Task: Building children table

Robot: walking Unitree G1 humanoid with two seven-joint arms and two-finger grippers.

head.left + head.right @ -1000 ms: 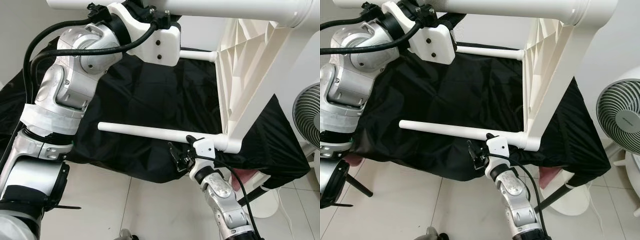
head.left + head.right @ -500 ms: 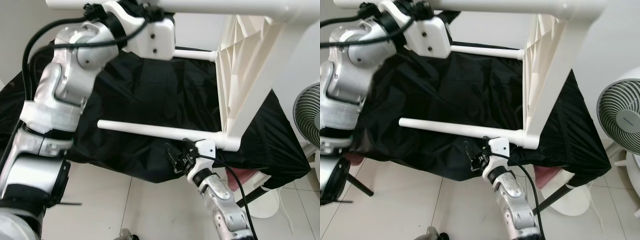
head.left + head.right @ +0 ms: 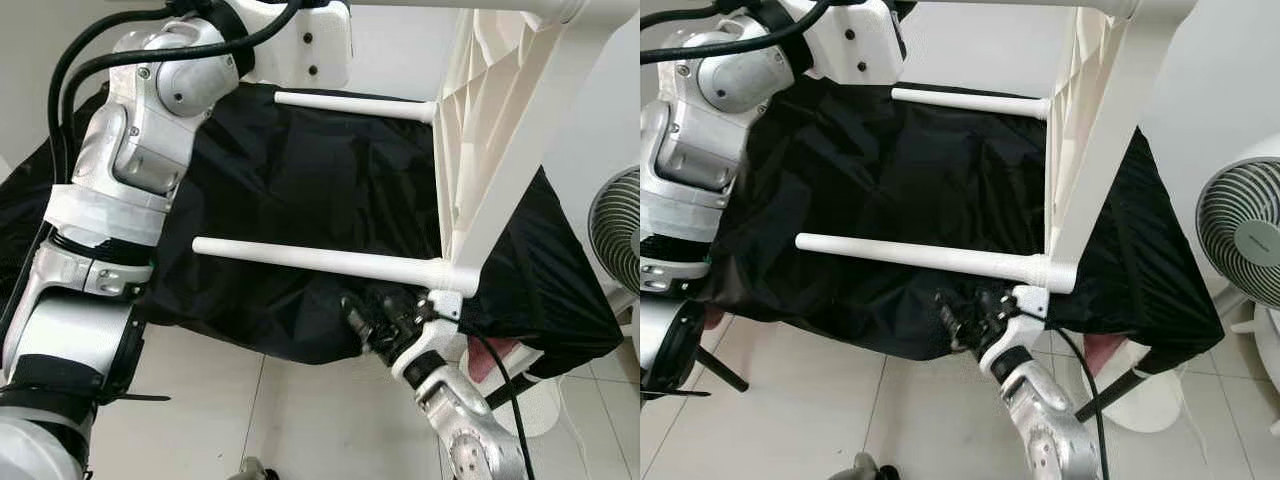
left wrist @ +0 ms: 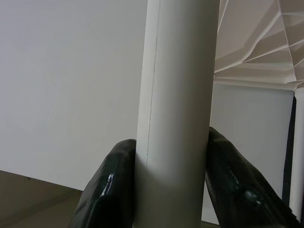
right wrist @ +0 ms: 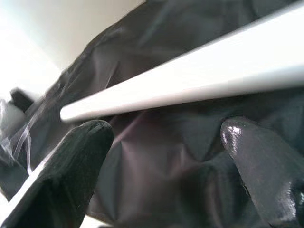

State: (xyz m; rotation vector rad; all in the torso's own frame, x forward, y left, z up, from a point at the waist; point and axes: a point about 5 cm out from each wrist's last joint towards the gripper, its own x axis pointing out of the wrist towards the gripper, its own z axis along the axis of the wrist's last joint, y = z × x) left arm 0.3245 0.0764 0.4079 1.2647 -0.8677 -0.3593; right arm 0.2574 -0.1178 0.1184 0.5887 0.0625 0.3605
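Two grippers are in my view: the left gripper is clamped on a white table leg, raised high, while the right gripper, fingers spread wide, sits just below another table leg over the black cloth

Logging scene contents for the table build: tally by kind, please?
White table legs: 3
White ribbed tabletop: 1
Black cloth: 1
Fan: 1
Grippers: 2, left gripper, right gripper
Total: 8
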